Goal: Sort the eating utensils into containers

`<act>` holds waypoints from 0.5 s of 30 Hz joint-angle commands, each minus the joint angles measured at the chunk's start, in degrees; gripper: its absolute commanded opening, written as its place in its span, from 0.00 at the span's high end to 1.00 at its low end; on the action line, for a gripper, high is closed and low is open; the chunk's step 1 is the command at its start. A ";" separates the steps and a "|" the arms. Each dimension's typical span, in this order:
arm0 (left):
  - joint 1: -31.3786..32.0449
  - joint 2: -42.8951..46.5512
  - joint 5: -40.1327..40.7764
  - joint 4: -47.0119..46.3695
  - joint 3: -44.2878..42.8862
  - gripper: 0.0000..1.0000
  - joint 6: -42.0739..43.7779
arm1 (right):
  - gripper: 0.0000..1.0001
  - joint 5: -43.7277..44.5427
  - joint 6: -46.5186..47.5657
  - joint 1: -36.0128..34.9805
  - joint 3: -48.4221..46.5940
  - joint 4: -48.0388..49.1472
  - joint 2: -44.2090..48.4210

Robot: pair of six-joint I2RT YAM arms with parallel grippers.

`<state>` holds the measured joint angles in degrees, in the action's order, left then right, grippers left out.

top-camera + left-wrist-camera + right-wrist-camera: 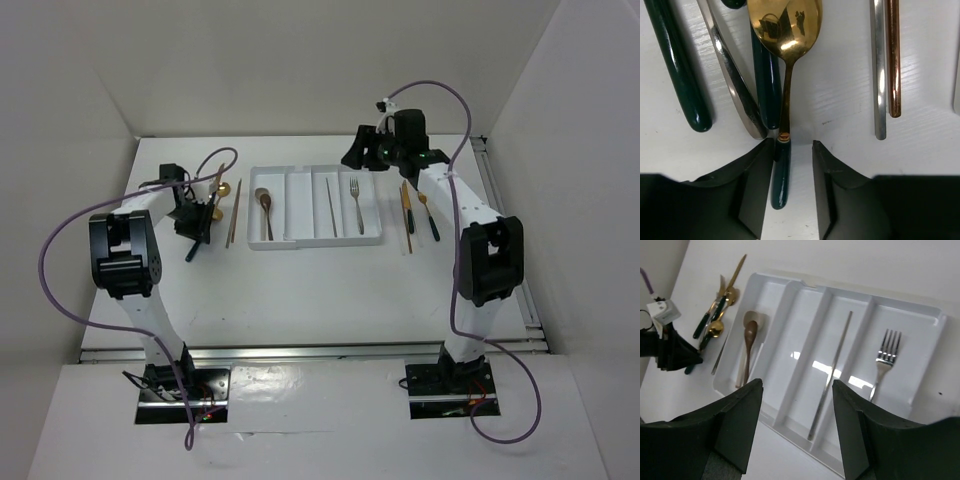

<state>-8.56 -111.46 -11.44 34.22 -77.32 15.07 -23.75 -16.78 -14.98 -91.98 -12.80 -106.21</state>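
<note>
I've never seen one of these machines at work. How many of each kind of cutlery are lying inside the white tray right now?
spoons: 2
chopstick: 1
fork: 1
Total in the tray: 4

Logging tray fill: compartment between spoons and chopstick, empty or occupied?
Empty. The compartment shows only bare white floor between spoons and chopstick.
</note>
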 commanded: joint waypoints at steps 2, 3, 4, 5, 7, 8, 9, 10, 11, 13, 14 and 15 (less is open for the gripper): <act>0.30 -1.65 1.59 -1.16 -1.96 0.55 0.84 | 0.34 1.69 2.27 2.67 1.55 0.93 6.54; 0.30 -1.66 1.60 -1.17 -1.96 0.57 0.84 | 0.34 2.38 2.80 3.20 2.33 0.41 6.55; 0.30 -1.66 1.60 -1.17 -1.96 0.66 0.84 | 0.34 2.91 3.41 4.25 3.21 0.40 7.15; 0.30 -2.26 1.60 -1.17 -1.96 0.75 1.36 | 0.34 2.92 3.94 4.78 3.22 0.40 7.16; 0.30 -2.79 1.60 -1.17 -1.96 0.96 1.37 | 0.34 4.32 4.65 6.54 4.79 -0.21 7.86; 0.30 -2.80 1.60 -1.17 -1.96 1.00 1.37 | 0.34 4.32 4.65 7.24 5.41 -0.21 7.86; 0.30 -2.80 1.60 -1.17 -1.96 1.00 1.37 | 0.34 4.32 5.17 7.94 6.02 -0.21 8.47; 0.30 -2.19 1.60 -1.17 -1.96 1.00 1.37 | 0.34 5.45 5.17 9.00 6.72 -0.21 9.09; 0.30 -2.18 1.08 -0.56 -2.65 1.00 1.37 | 0.34 5.47 6.04 9.53 8.21 -0.21 9.09; -0.32 -0.17 -1.20 0.76 -4.40 1.00 0.76 | 0.34 6.60 6.84 10.40 9.71 -0.21 9.80; -0.32 0.80 -2.08 2.33 -5.29 1.00 0.75 | 0.34 6.61 7.63 11.37 11.37 -0.21 10.32; -1.02 1.85 -3.49 3.48 -6.52 1.00 -0.12 | 0.34 7.22 7.63 11.38 12.17 0.40 10.85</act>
<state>-8.51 -112.42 -10.94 35.07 -79.46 15.03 -18.81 -11.73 -4.60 -82.19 -13.30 -98.87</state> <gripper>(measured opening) 0.077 0.656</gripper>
